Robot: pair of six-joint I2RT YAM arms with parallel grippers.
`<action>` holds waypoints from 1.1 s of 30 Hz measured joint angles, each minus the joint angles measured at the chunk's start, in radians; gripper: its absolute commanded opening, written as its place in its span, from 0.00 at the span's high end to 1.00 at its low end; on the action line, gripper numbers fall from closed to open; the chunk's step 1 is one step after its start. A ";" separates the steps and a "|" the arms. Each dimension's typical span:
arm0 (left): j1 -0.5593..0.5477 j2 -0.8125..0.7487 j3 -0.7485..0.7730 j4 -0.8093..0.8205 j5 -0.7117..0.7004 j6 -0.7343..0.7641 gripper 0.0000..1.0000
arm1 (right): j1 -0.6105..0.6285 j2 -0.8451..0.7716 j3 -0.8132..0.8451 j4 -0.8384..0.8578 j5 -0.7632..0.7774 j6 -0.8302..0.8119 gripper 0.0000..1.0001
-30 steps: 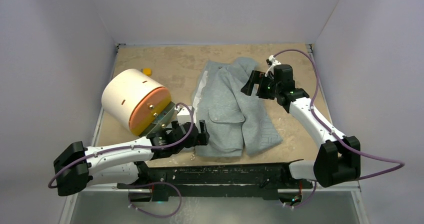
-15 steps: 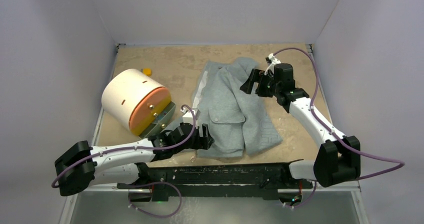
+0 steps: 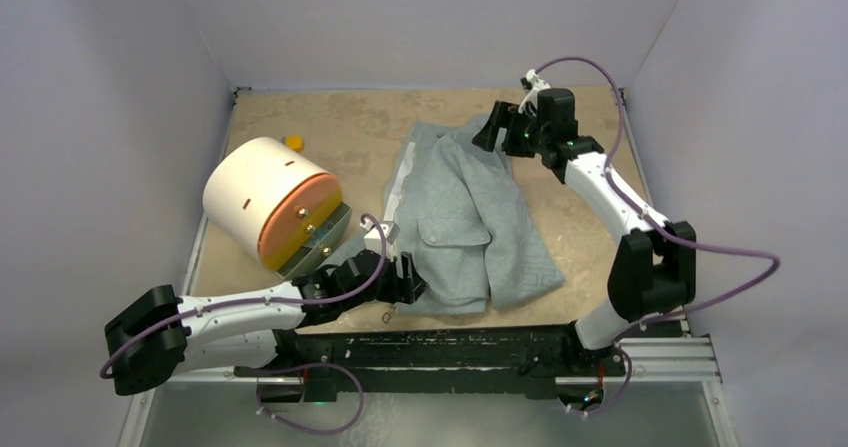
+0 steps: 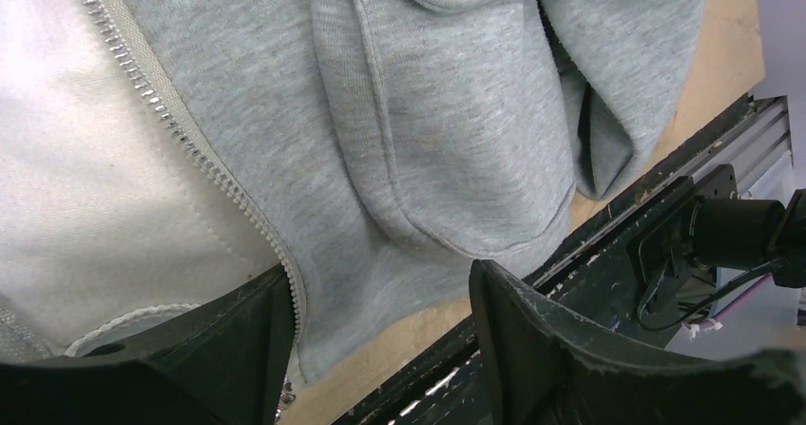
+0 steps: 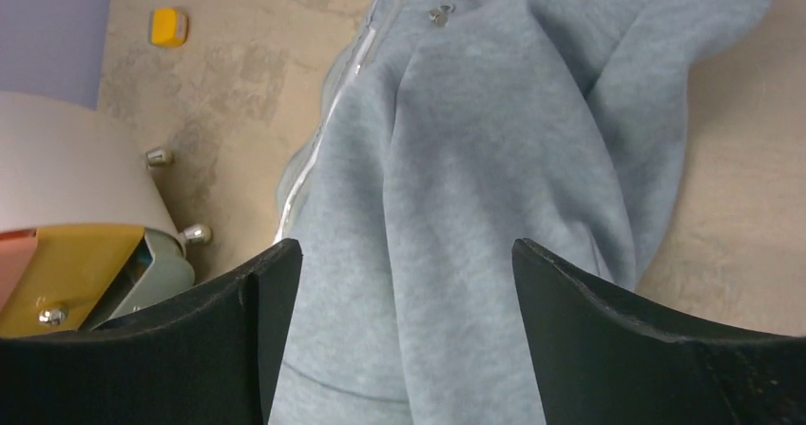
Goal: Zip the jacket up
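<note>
The light grey jacket [image 3: 465, 217] lies flat on the tan table, its front open and a strip of white lining along its left edge. My left gripper [image 3: 405, 279] is at its near left hem corner. In the left wrist view the jacket [image 4: 428, 121] shows its zipper teeth [image 4: 181, 135] running down to my left finger; the left gripper [image 4: 380, 301] is open, with the hem corner lying between the jaws, not pinched. My right gripper [image 3: 495, 129] hovers at the jacket's far top end. There the right gripper [image 5: 404, 282] is open wide above grey jacket fabric [image 5: 494, 159].
A large white cylinder with an orange end [image 3: 270, 202] lies left of the jacket. A small yellow object [image 3: 293, 142] sits behind it. The black rail [image 3: 450, 347] runs along the near table edge, close under the left gripper. White walls enclose the table.
My left gripper moved right onto the jacket's near hem corner and its jaws narrowed. My right gripper moved back and left from the jacket's right side to its top end, narrowing slightly.
</note>
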 measured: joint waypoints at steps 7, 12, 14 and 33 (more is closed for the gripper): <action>0.000 0.047 0.000 0.036 0.003 0.000 0.28 | 0.003 0.233 0.201 -0.018 -0.017 -0.008 0.11; 0.000 0.064 0.000 0.056 0.003 -0.001 0.24 | 0.026 0.389 0.333 -0.071 -0.019 -0.012 0.12; 0.000 0.070 0.000 0.064 0.003 -0.002 0.24 | 0.045 0.449 0.393 -0.096 -0.021 -0.019 0.13; 0.001 0.166 0.003 0.118 0.030 0.000 1.00 | 0.107 0.414 0.301 -0.024 0.064 -0.095 1.00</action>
